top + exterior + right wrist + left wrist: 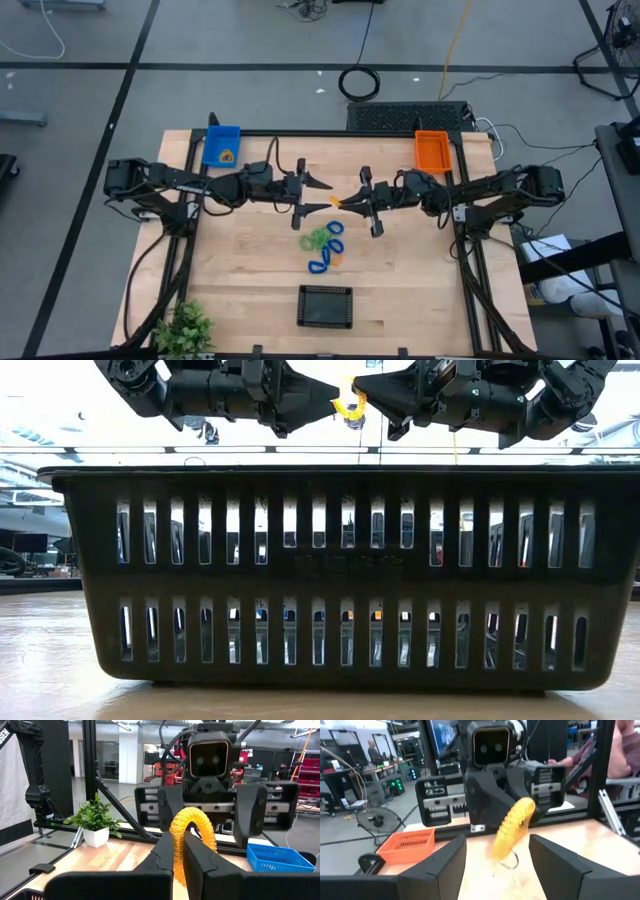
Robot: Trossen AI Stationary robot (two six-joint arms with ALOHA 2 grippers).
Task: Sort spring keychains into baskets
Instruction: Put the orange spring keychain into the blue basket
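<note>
An orange-yellow spring keychain [337, 202] is held in the air over the middle of the table by my right gripper [346, 200], which is shut on it. My left gripper [326, 197] faces it from the table's left, open. Its two fingers [445, 857] stand on either side of the coil [512, 832] without touching it. More green and blue keychains [322, 245] lie in a pile on the table below. The blue basket [221, 146] stands at the far left, the orange basket [432, 150] at the far right and the black basket [325, 306] near the front edge. My right gripper pinches the orange-yellow coil between its two shut fingers [200, 852], near one end of the coil [176, 832]. The fingers come level from the table's right. The coil is lifted clear and arches over the fingertips. In the left wrist view it hangs slanting down, with a small ring [507, 862] at its lower end.
A small keychain lies in the blue basket [228, 155]. A potted green plant [185, 328] stands at the near left corner. The black basket's slotted wall [340, 575] fills the low view. Bare wood lies to the left and right of the pile.
</note>
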